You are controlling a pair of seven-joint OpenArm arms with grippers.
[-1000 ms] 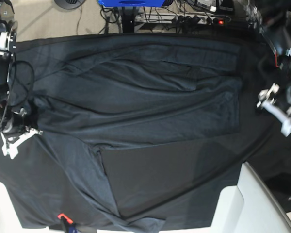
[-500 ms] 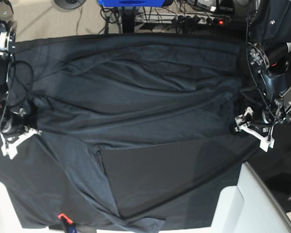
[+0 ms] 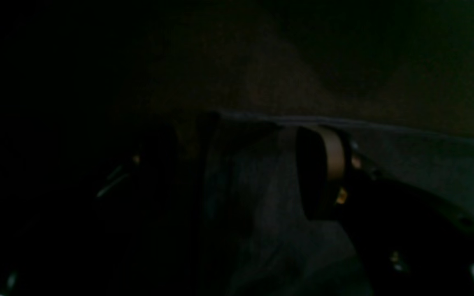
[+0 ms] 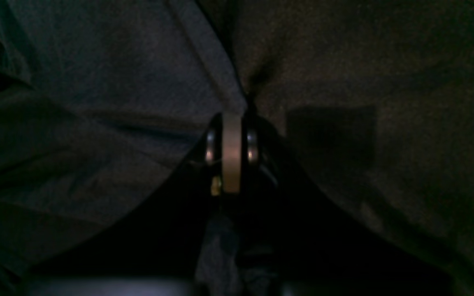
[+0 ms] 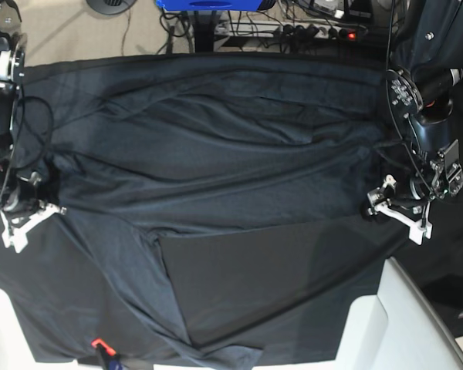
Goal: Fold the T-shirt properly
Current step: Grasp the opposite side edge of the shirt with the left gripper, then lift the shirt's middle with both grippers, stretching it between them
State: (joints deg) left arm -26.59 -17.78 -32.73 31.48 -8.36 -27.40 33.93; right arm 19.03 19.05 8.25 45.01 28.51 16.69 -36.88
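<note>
The slate blue-grey T-shirt lies spread wide over the black tablecloth, with a flap trailing to the front left. My right gripper is at the shirt's left edge. In the right wrist view its fingers are pressed together on the hem of the shirt. My left gripper sits low at the shirt's right edge. In the dark left wrist view its jaws stand apart, one tan pad showing, with shirt fabric lying between them.
White table parts stick out at the front right and front left. A small red and blue object lies at the front edge. Cables and a power strip run behind the table.
My left arm has swung in from the far right and come down to the shirt's right edge. My right arm has not moved.
</note>
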